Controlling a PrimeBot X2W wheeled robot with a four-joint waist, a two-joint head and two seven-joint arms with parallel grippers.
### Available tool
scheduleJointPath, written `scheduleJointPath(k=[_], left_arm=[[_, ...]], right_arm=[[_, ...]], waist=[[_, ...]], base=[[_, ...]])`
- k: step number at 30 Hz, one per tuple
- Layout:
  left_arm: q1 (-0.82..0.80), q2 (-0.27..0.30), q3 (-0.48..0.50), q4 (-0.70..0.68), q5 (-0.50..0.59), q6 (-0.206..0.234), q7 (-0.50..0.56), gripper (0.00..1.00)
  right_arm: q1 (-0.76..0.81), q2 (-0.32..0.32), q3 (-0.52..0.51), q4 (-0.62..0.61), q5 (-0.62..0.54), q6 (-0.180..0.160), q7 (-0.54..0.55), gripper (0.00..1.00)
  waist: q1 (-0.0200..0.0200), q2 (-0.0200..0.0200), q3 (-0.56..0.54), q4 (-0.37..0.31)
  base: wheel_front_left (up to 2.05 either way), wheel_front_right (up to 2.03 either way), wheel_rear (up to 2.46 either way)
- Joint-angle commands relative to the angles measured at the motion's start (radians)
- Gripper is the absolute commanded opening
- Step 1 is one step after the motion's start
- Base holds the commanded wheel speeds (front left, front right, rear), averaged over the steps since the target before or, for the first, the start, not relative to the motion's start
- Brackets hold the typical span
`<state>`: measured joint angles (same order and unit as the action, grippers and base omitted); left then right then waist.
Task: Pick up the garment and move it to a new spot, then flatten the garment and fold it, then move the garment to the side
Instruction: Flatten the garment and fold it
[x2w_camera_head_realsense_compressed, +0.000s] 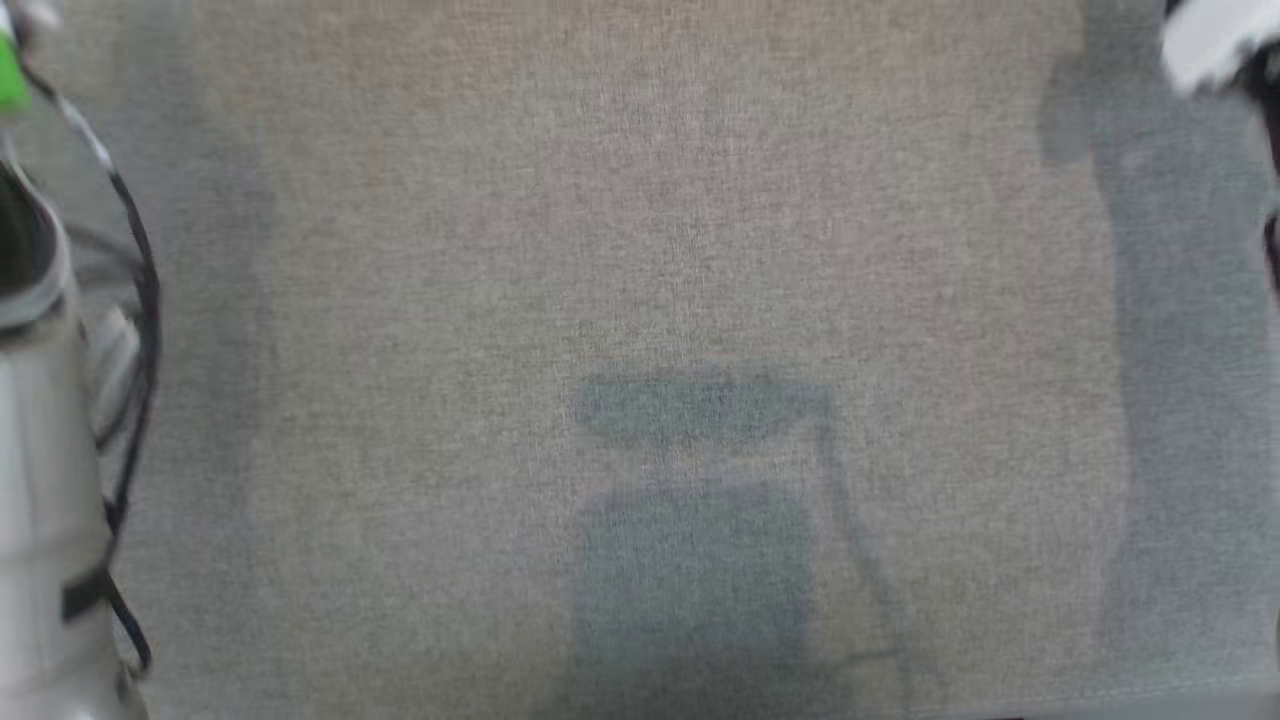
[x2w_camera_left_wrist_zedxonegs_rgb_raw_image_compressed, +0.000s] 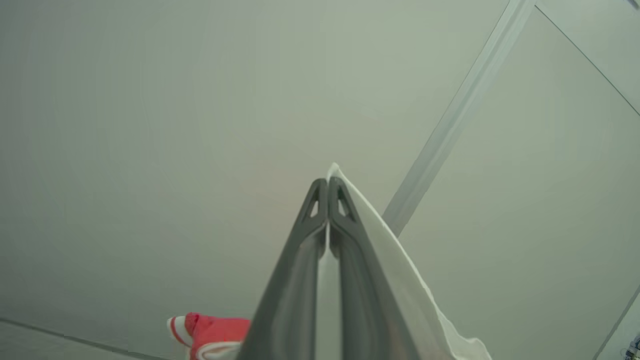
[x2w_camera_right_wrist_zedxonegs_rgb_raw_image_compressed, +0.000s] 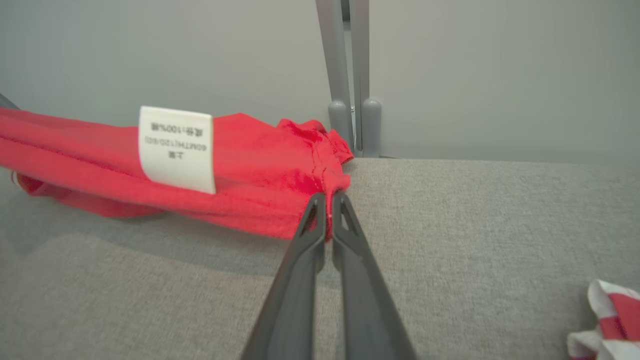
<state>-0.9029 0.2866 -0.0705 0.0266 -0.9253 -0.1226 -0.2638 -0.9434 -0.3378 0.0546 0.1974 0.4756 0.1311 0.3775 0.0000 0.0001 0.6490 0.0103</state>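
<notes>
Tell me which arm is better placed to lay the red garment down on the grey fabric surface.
Right, probably. The right tool is shut on the edge of the red fabric garment, close above the grey fabric surface. The left tool, pinching a white cloth, faces a pale wall, apparently raised higher.

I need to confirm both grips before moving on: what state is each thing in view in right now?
Left tool: shut, pinching a white cloth.
Right tool: shut on the garment.
Garment: red, bunched, stretched out from the grip above the grey surface, not yet flat or folded.
Label: exposed on the garment, print upside down in the right wrist view.
</notes>
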Motion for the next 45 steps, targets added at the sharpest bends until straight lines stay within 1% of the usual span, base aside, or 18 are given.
scheduleJointPath(k=[1, 2, 4, 5, 7, 8, 10, 11, 12, 14, 15, 20, 22, 26, 30, 39, 41, 45], left_arm=[[0.062, -0.003, 0.011, -0.02, 0.002, 0.009, 0.0, 0.0], [0.116, -0.007, 0.01, -0.03, 0.007, 0.017, 0.0, 0.0], [0.212, -0.038, 0.009, -0.056, -0.001, 0.03, 0.0, 0.0], [0.264, -0.04, -0.003, -0.065, 0.011, 0.034, 0.0, 0.0], [0.358, -0.074, -0.012, -0.078, 0.003, 0.042, 0.0, 0.0], [0.405, -0.079, -0.026, -0.079, 0.016, 0.044, 0.0, 0.0], [0.485, -0.108, -0.037, -0.076, 0.02, 0.056, 0.0, 0.0], [0.485, -0.108, -0.037, -0.076, 0.02, 0.056, 0.0, 0.0], [0.521, -0.113, -0.04, -0.073, 0.039, 0.062, -0.001, 0.0], [0.588, -0.146, -0.03, -0.063, 0.042, 0.077, -0.001, 0.0], [0.618, -0.148, -0.026, -0.06, 0.067, 0.08, -0.001, 0.0], [0.749, -0.201, 0.008, -0.046, 0.108, 0.101, -0.001, 0.0], [0.796, -0.206, -0.008, -0.032, 0.136, 0.099, -0.001, 0.0], [0.874, -0.216, -0.037, 0.003, 0.155, 0.136, 0.011, 0.0], [0.936, -0.212, -0.058, 0.015, 0.163, 0.169, 0.04, 0.0], [1.045, -0.17, -0.071, 0.011, 0.193, 0.235, 0.111, 0.0], [1.083, -0.162, -0.09, -0.002, 0.195, 0.253, 0.155, 0.0], [1.142, -0.153, -0.116, -0.033, 0.196, 0.273, 0.205, 0.0]], right_arm=[[0.063, 0.005, -0.021, -0.035, -0.008, -0.001, 0.045, 0.0], [0.113, 0.012, -0.032, -0.07, -0.017, -0.001, 0.078, 0.0], [0.209, 0.03, -0.058, -0.131, -0.029, -0.001, 0.146, 0.0], [0.256, 0.04, -0.074, -0.161, -0.037, -0.001, 0.172, 0.0], [0.345, 0.061, -0.099, -0.213, -0.054, -0.001, 0.218, 0.0], [0.384, 0.074, -0.112, -0.239, -0.067, -0.001, 0.232, 0.0], [0.458, 0.104, -0.141, -0.276, -0.088, -0.001, 0.246, 0.0], [0.458, 0.104, -0.141, -0.276, -0.088, -0.001, 0.246, 0.0], [0.489, 0.12, -0.157, -0.292, -0.099, -0.001, 0.247, 0.0], [0.549, 0.159, -0.182, -0.312, -0.11, -0.001, 0.246, 0.0], [0.573, 0.176, -0.189, -0.316, -0.116, -0.001, 0.244, 0.0], [0.679, 0.238, -0.235, -0.315, -0.139, -0.001, 0.231, 0.0], [0.719, 0.254, -0.248, -0.312, -0.143, -0.001, 0.235, 0.0], [0.785, 0.272, -0.276, -0.308, -0.166, -0.001, 0.23, 0.0], [0.833, 0.282, -0.299, -0.314, -0.171, -0.001, 0.218, 0.0], [0.923, 0.285, -0.328, -0.297, -0.131, -0.001, 0.198, 0.0], [0.953, 0.285, -0.34, -0.291, -0.14, -0.001, 0.205, 0.0], [0.993, 0.285, -0.354, -0.294, -0.141, -0.001, 0.221, 0.0]], waist=[[0.0, -0.0001, -0.105, 0.014], [0.0, -0.0001, -0.126, 0.016], [0.0, -0.0001, -0.165, 0.022], [0.0, -0.0001, -0.184, 0.026], [0.0, -0.0001, -0.221, 0.033], [0.0, -0.0001, -0.237, 0.036], [0.0, -0.0001, -0.27, 0.042], [0.0, -0.0001, -0.27, 0.042], [0.0, -0.0001, -0.283, 0.045], [0.0, -0.0001, -0.312, 0.049], [0.0, -0.0001, -0.324, 0.05], [0.0, -0.0001, -0.383, 0.058], [0.0, -0.0001, -0.403, 0.062], [0.0, -0.0001, -0.441, 0.068], [0.0, -0.0001, -0.468, 0.069], [0.0, -0.0001, -0.491, 0.075], [0.0, -0.0001, -0.492, 0.078], [0.0, -0.0001, -0.493, 0.082]], base=[[0.0, 0.0, 0.0], [0.0, 0.0, 0.0], [0.0, 0.0, 0.0], [0.0, 0.0, 0.0], [0.0, 0.0, 0.0], [0.0, 0.0, 0.0], [0.0, 0.0, 0.0], [0.0, 0.0, 0.0], [0.0, 0.0, 0.0], [0.0, 0.0, 0.0], [0.0, 0.0, 0.0], [0.0, 0.0, 0.0], [0.0, 0.0, 0.0], [0.0, 0.0, 0.0], [0.0, 0.0, 0.0], [0.0, 0.0, 0.0], [0.0, 0.0, 0.0], [0.0, 0.0, 0.0]])
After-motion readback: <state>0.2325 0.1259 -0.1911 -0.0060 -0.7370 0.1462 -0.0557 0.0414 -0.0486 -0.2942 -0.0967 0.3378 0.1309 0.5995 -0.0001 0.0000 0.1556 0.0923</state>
